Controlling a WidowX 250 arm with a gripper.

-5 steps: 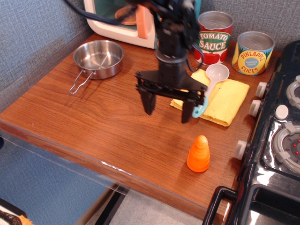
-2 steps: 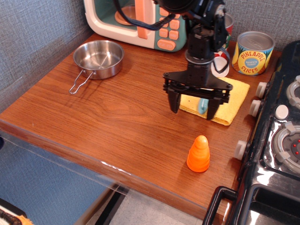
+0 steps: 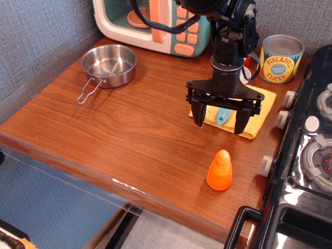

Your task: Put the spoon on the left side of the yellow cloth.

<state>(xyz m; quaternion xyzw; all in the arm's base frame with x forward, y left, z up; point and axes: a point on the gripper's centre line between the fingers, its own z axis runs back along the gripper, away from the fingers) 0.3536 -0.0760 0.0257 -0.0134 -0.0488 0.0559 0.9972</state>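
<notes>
The yellow cloth point(image 3: 258, 113) lies flat at the right of the wooden counter, in front of the cans. The spoon lies on its left part; only its light blue handle end point(image 3: 222, 115) shows between the fingers, the white bowl is hidden behind the arm. My gripper point(image 3: 220, 120) hangs open over the cloth's left front edge, its two black fingers point(image 3: 198, 115) straddling the spoon handle. It holds nothing.
A steel pan point(image 3: 109, 64) with a wire handle sits at the back left. A toy microwave point(image 3: 155, 23) stands behind. A pineapple slices can point(image 3: 280, 58) is at the back right. An orange cone point(image 3: 220, 170) stands near the front. A black stove point(image 3: 311, 140) borders the right.
The gripper moved right from left of the cloth to over its left part and came lower. The arm now hides the tomato sauce can and the spoon's bowl. The fingers stay open.
</notes>
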